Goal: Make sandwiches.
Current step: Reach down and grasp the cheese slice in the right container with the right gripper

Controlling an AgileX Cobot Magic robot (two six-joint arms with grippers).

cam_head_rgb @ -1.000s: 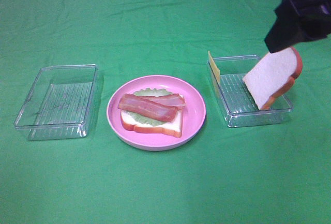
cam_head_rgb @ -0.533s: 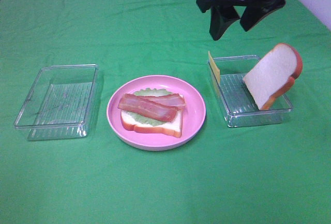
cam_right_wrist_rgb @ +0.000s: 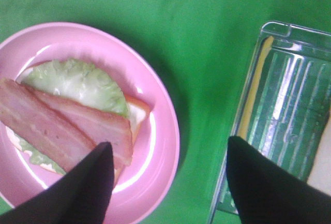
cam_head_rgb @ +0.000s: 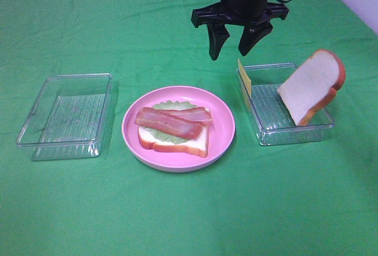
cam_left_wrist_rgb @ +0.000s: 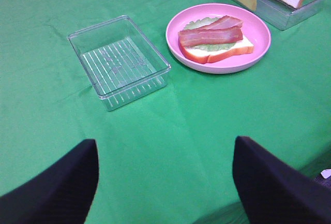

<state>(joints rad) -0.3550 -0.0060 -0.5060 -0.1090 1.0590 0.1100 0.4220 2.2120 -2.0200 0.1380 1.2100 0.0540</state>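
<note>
Bread comes first: one white toy bread slice with an orange-brown crust lies flat on the round pink plate. It has pale green lettuce and two reddish-brown bacon strips on top, so the sandwich looks half made.

Right of the plate sits the right clear plastic tray. A thin yellow-orange cheese square stands on its edge against the tray wall nearest the plate. A second white bread slice leans at the end farthest from the plate. Left of the plate is the left clear plastic tray.

Behind the plate, up in the air, hangs the right gripper, spread wide with nothing in it. I think cheese goes on next. It should pinch only the bit poking above the wall, gently, then lift straight up.

The left gripper is wide apart too, holding nothing, well away from the plate.
</note>
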